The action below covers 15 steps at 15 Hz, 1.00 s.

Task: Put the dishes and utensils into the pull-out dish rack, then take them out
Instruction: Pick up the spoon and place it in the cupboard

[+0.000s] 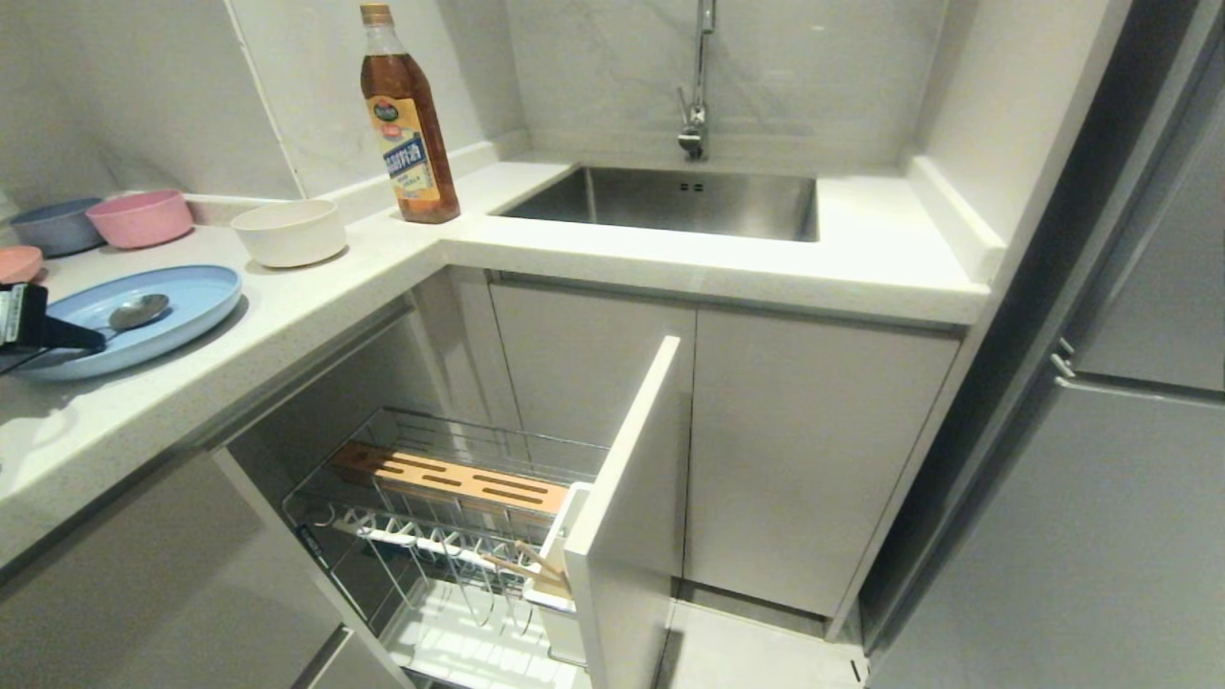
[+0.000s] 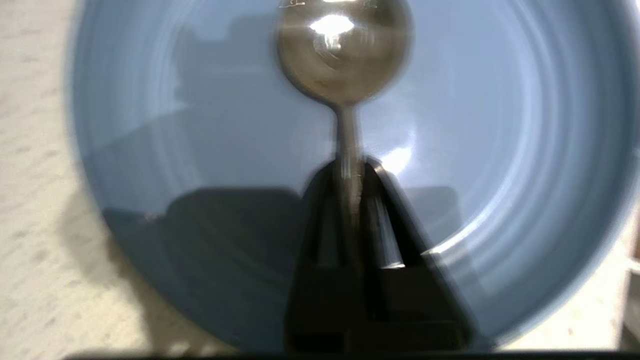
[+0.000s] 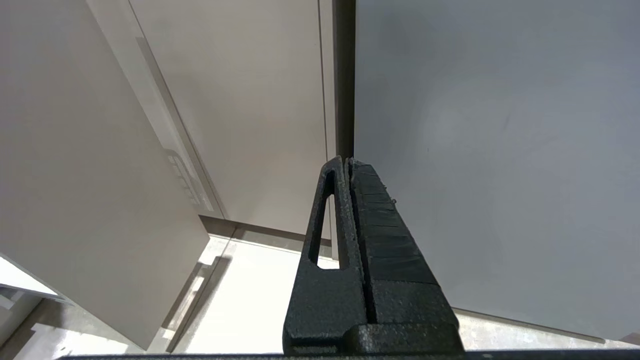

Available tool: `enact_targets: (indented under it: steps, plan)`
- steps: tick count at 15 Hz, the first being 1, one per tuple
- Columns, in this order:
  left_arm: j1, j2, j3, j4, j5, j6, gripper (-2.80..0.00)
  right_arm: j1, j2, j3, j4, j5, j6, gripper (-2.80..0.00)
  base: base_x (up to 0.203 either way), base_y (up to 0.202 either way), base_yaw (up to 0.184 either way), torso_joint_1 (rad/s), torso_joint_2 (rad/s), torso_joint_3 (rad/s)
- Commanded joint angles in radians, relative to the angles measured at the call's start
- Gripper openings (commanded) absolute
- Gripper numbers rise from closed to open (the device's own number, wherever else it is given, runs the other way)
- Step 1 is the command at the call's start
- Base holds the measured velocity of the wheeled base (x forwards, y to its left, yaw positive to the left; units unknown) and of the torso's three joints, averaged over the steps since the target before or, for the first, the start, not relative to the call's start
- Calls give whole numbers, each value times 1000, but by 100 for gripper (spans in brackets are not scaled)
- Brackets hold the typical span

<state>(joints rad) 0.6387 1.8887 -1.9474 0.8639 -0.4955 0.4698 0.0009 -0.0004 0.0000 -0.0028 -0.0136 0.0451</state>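
The left gripper [image 2: 350, 185] is clamped on the handle of the spoon [image 2: 344, 55], its two black fingers [image 2: 320, 225] pressed together on the thin stem just below the bowl end. In the head view it sits at the far left edge of the frame [image 1: 57, 333], reaching over the blue plate [image 1: 187, 306], where the spoon [image 1: 139, 310] is seen with its bowl toward the plate's middle.

The spoon looks light, stiff and slick: polished metal on a glazed plate is likely to slide or pivot in a pinch this narrow, so a hold further back along the handle would probably steady it better. Whether it has left the plate I cannot tell.

The plate rests on the counter [image 1: 316, 316] at left, with the white bowl [image 1: 290, 232] just behind it. The rack [image 1: 450, 536] is pulled out at lower centre, chopsticks [image 1: 524, 566] leaning in its front corner by the door panel.

The right gripper [image 3: 350, 165] hangs pinched together on nothing, facing cabinet fronts.
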Motion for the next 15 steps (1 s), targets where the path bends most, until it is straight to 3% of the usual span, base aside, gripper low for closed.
enact_targets:
  steps: [1,8,12,15]
  plan:
    - [1,1,-1,4,-3,3,-280,1,0,0,0,0,-1,-280,0,0,0,0,0,0]
    - [-5,-59,-2,1,-17,-25,-280,1,0,0,0,0,-1,-280,0,0,0,0,0,0]
    - [-27,-205,-2,4,-52,-231,-280,1,0,0,0,0,0,-280,0,0,0,0,0,0]
    - [-154,-316,-1,23,-61,-494,-280,1,0,0,0,0,1,-280,0,0,0,0,0,0]
